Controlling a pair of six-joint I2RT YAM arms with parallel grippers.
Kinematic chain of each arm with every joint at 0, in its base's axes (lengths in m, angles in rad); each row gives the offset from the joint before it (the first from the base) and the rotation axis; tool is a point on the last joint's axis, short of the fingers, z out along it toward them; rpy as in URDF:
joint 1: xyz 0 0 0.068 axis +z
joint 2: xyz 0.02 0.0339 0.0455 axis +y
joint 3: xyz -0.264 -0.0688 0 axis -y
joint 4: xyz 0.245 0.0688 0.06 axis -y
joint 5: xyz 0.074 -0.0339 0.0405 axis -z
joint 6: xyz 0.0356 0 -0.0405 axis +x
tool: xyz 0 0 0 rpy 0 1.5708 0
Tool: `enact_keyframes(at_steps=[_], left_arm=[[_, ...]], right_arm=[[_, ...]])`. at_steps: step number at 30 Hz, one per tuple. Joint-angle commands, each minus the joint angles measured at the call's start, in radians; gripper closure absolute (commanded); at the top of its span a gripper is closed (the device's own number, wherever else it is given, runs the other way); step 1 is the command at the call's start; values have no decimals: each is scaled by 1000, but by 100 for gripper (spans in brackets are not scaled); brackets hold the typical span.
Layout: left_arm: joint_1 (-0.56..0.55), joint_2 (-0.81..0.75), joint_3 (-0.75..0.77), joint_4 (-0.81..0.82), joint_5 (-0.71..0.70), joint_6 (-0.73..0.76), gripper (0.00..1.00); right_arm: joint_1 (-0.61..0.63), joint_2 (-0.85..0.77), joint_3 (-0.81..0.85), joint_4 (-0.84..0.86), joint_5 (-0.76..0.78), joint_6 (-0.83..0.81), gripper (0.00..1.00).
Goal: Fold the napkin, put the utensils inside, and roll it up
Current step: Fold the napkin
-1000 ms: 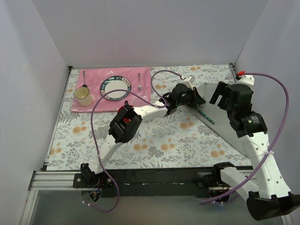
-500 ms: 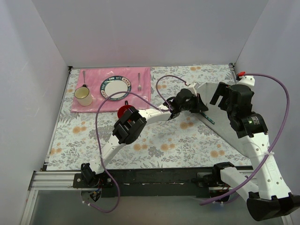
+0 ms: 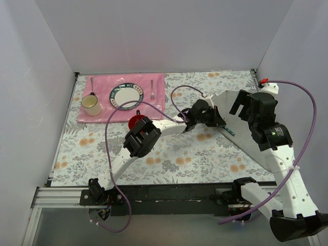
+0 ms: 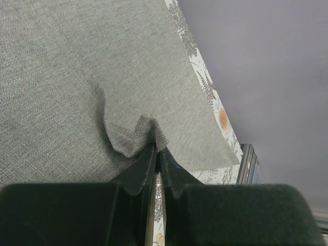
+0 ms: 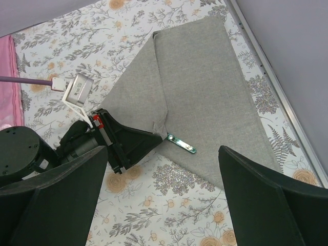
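The grey napkin point(image 5: 215, 102) lies at the right of the floral table; its left part is folded over toward the right. It also shows in the top view point(image 3: 240, 134) and fills the left wrist view point(image 4: 77, 77). My left gripper point(image 3: 218, 121) is shut on a puckered bit of the folded flap's edge point(image 4: 138, 136), seen in the right wrist view point(image 5: 163, 134) too. A green-handled utensil point(image 5: 182, 144) pokes out from under that flap; only the handle end shows. My right gripper point(image 3: 241, 105) is open, hovering above the napkin, holding nothing.
A pink placemat point(image 3: 102, 110) at the far left carries a cream mug point(image 3: 92, 105), a plate point(image 3: 126, 96), a spoon point(image 3: 91, 84) and a fork point(image 3: 152, 89). White walls enclose the table; a metal rail point(image 5: 271, 77) runs along the right edge.
My left gripper has carried the napkin's flap from the left toward the right, over the utensil, and lowered it. The right arm has stayed still.
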Motion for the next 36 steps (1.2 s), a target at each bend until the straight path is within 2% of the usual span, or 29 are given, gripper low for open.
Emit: enact_keyframes(at_steps=[1,11,36], left_arm=[[-6,-2,-11,16,29,-3,96],[-7,8,-6,1,28,-5,87],[-7,31,43,-11,41,-17,88]], right_arm=[[-4,-12,-3,33,7,18,4],[-1,-6,-13,30,3,29,4],[-3,0,-16,41,7,26,3]])
